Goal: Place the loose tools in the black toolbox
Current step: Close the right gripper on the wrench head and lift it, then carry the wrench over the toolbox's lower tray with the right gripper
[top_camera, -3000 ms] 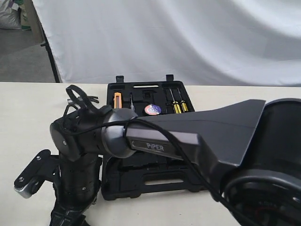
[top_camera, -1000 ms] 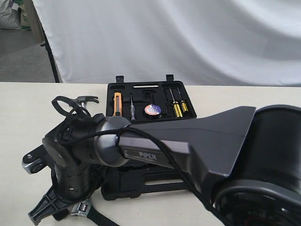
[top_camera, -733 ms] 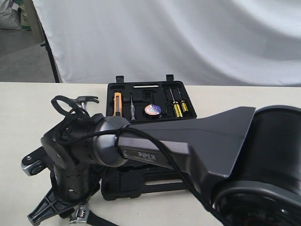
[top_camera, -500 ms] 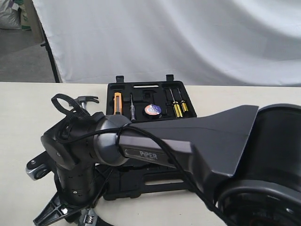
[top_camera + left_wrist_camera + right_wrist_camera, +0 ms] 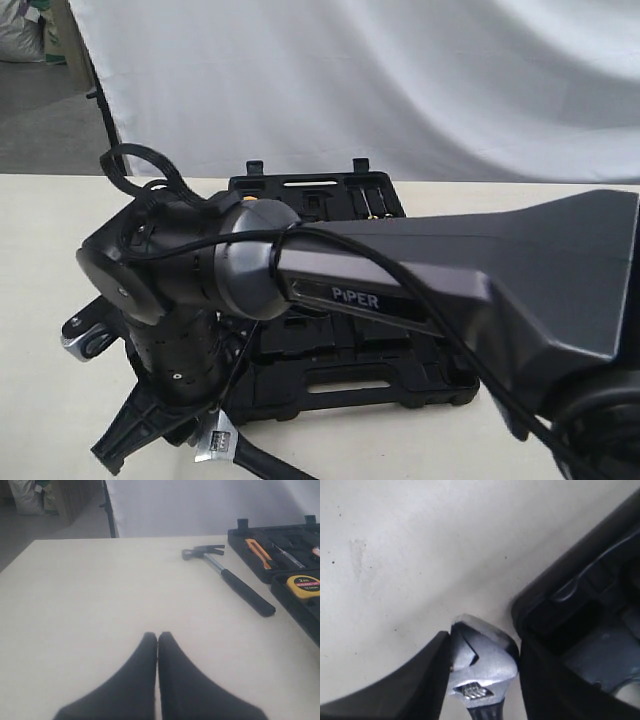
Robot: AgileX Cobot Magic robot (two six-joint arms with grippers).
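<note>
My right gripper [image 5: 482, 652] is shut on the head of the silver adjustable wrench [image 5: 482, 667], right beside the black toolbox's [image 5: 580, 610] edge. In the exterior view the wrench [image 5: 220, 445] hangs in this gripper [image 5: 185, 438] just above the table, off the open toolbox's [image 5: 340, 385] front left corner. The claw hammer [image 5: 227, 577] lies on the table left of the toolbox [image 5: 292, 602] in the left wrist view. My left gripper [image 5: 157, 636] is shut and empty, over bare table short of the hammer. The tape roll is hidden behind the arm.
A yellow tape measure [image 5: 305, 584] and an orange utility knife [image 5: 257, 550] sit in the toolbox recesses. The right arm's bulk [image 5: 400, 290] blocks most of the exterior view. A white backdrop hangs behind the table.
The right arm has risen and swung a little to the right with the wrench, bringing it closer to the toolbox's front corner. It now hides the hammer and the lid's contents in the exterior view.
</note>
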